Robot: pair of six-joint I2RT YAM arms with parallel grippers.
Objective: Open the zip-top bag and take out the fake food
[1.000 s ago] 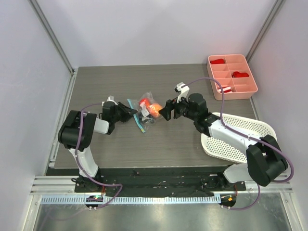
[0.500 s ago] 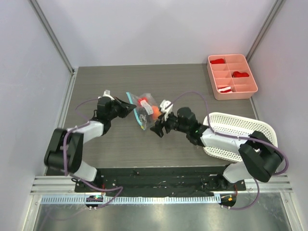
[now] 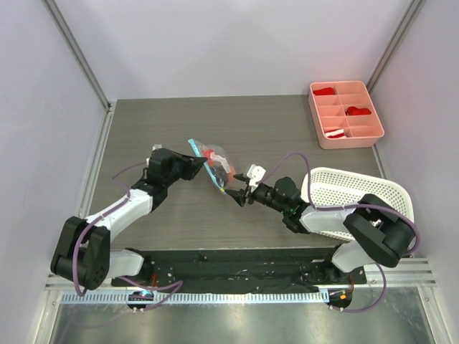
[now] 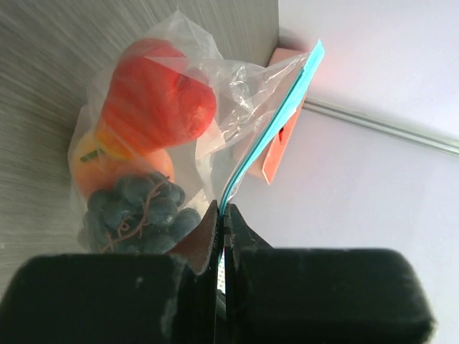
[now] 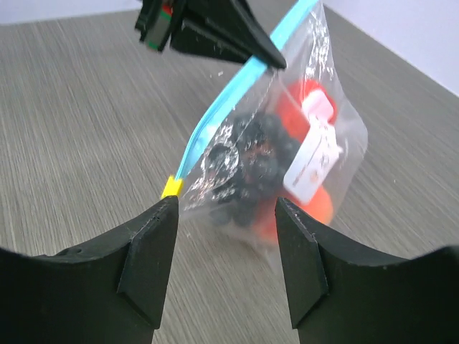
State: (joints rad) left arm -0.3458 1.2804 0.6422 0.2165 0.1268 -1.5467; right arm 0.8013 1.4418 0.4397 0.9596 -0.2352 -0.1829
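Top external: high behind the arm bases (image 3: 133, 259) at frame bottom, looking down over the whole table (image 3: 179, 122); left wrist, right wrist: close, low, from opposite sides; all three share the zip-top bag (image 3: 214, 163), mid-frame.

Btm of zip-top bag (image 4: 240, 79) hidden behind blurry left tool (image 4: 223, 218).

White arms (image 3: 129, 208), black joints — purple cables (image 3: 295, 155)

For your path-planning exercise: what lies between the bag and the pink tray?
Nothing: bare table between bag and tray, shown in the top view.
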